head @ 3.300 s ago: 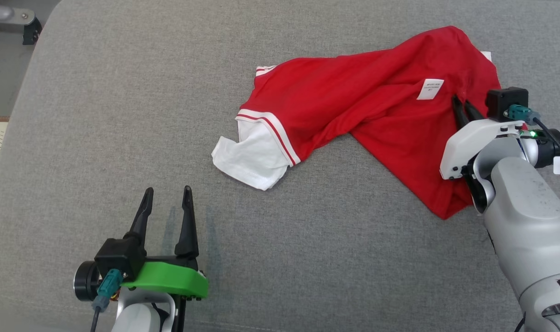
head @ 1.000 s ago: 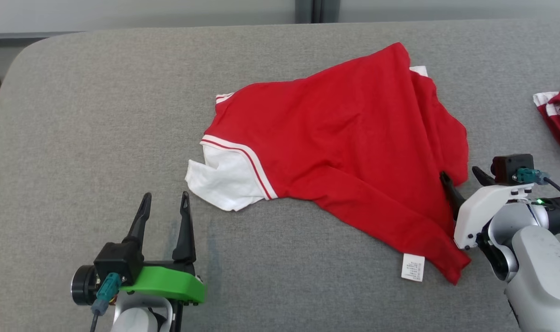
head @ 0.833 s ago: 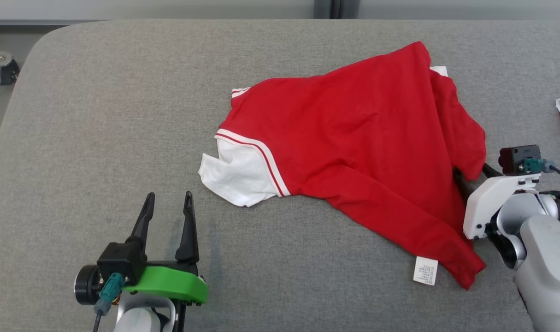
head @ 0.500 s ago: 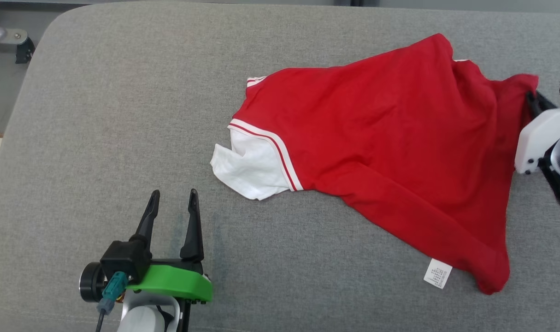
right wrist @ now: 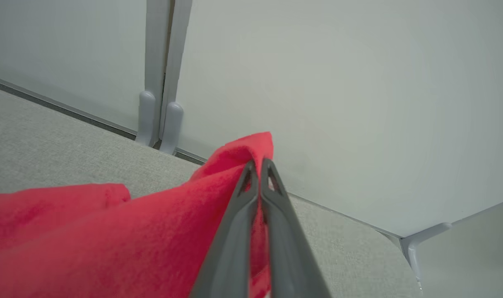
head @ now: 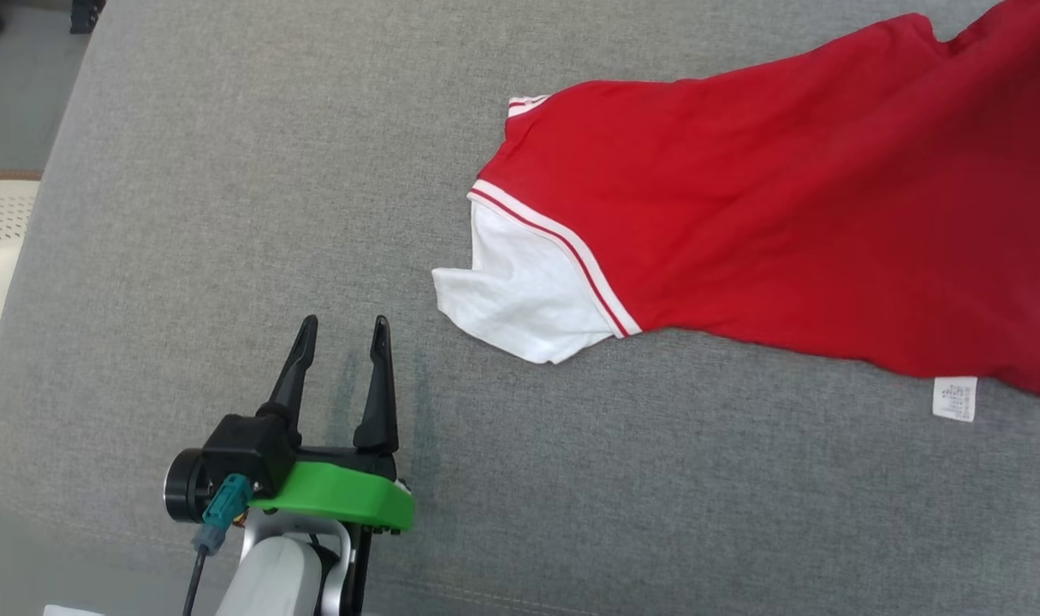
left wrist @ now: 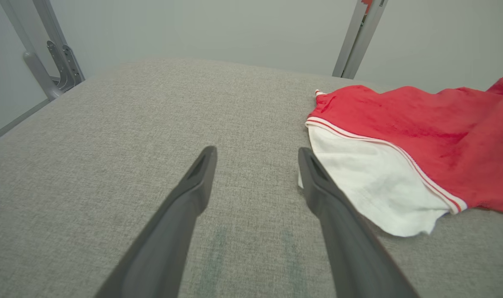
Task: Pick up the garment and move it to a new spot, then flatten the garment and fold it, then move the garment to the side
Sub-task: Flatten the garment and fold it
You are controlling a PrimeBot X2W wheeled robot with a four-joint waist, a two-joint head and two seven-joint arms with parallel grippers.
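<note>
Toward right edge of grey pad [head: 228, 214], head view: red garment [head: 785, 214] spread, white sleeve [head: 528, 299] leftmost. Near front-left corner: left gripper [head: 344, 323], released, over bare pad. Left wrist view: fingers [left wrist: 185, 207] wide apart, sleeve just beside. Right wrist view: right gripper [right wrist: 258, 163] clenched on raised red fold.

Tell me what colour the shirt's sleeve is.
White sleeve, joined to the red shirt by a white-and-red striped band; clearest in the left wrist view.

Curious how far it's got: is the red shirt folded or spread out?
Spread out, unfolded: the red shirt lies loosely across the grey cushion, one edge pinched up in the shut right jaws.
</note>
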